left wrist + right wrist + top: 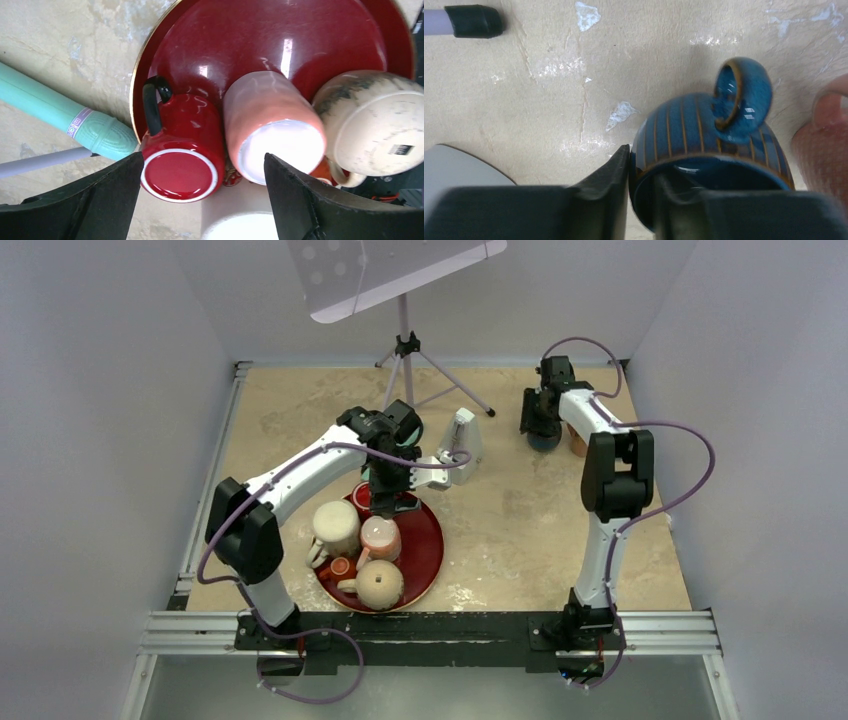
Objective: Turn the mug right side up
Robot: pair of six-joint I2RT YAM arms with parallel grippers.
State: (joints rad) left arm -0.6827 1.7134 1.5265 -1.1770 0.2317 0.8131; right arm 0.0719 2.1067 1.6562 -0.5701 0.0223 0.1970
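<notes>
Right wrist: R tool straddles blue mug wall, grip unclear.

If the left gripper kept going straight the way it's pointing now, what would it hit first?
Most likely the upturned base of the red mug, which sits on the tray between the open fingers of the left gripper. The pink mug beside it looks close too; depth is unclear.
</notes>
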